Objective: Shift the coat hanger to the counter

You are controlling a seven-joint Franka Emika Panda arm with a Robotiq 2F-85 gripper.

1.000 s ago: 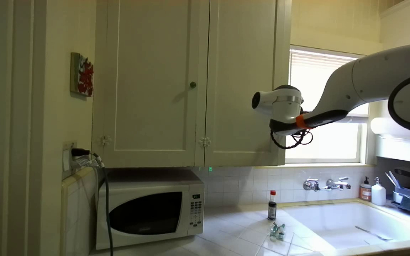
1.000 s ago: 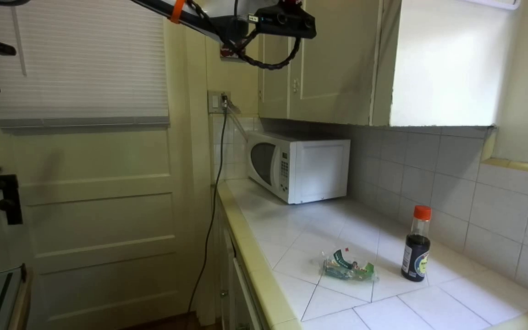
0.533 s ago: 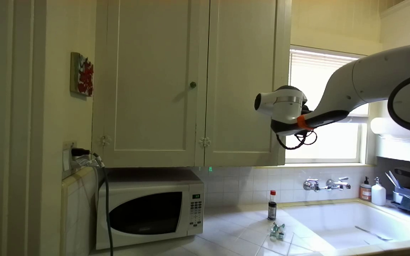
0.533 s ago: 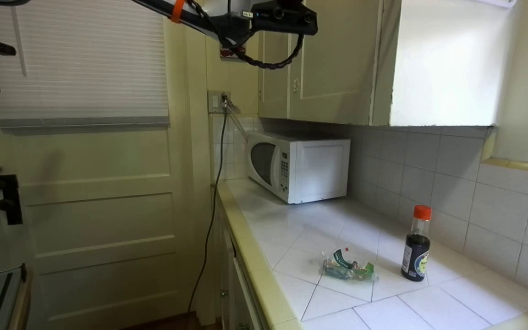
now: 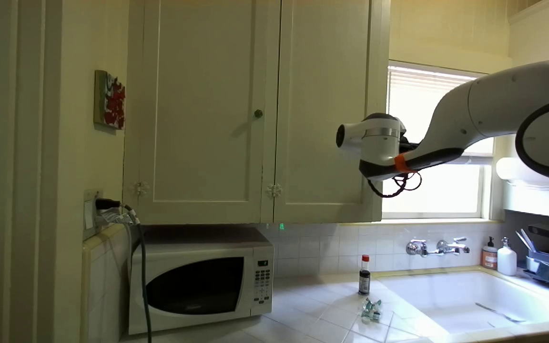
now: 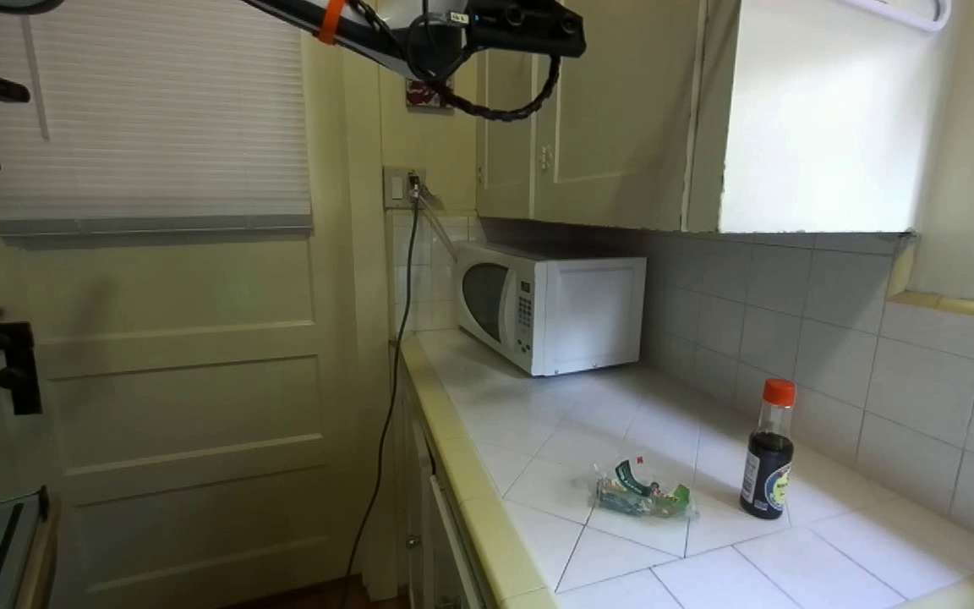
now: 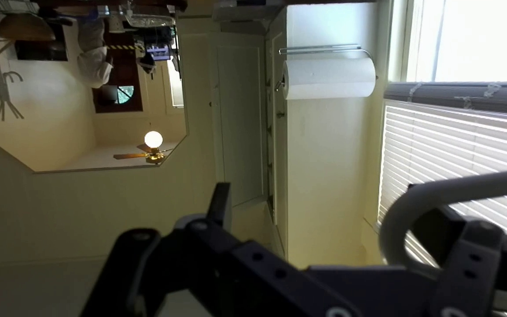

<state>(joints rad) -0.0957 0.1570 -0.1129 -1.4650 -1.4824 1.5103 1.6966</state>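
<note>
The coat hanger is a thin pale tube. Its rounded end (image 6: pixel 918 23) shows at the top right of an exterior view, in front of the white cabinet side, high above the counter. In the wrist view a curved part of the hanger (image 7: pixel 392 229) loops in front of and around the right-hand finger. My gripper (image 7: pixel 321 204) shows there with its fingers wide apart and nothing clamped between them. The rest of the hanger is out of view. The counter, pale and tiled, shows in both exterior views (image 5: pixel 312 328) (image 6: pixel 707 584). The gripper is mostly out of sight in the exterior views.
A white microwave (image 5: pixel 198 286) stands on the counter, with a red-capped bottle (image 6: pixel 768 474) and a clear plastic package (image 6: pixel 639 495). The sink (image 5: pixel 474 300) adjoins. Upper cabinets (image 5: pixel 327 143) hang close beside the arm. The wrist view shows window blinds (image 7: pixel 456 145) and a paper roll (image 7: pixel 330 78).
The hanger's end has come lower and slightly left in an exterior view. The arm's wrist has shifted slightly, first right, then left and a little up. The things on the counter have not moved.
</note>
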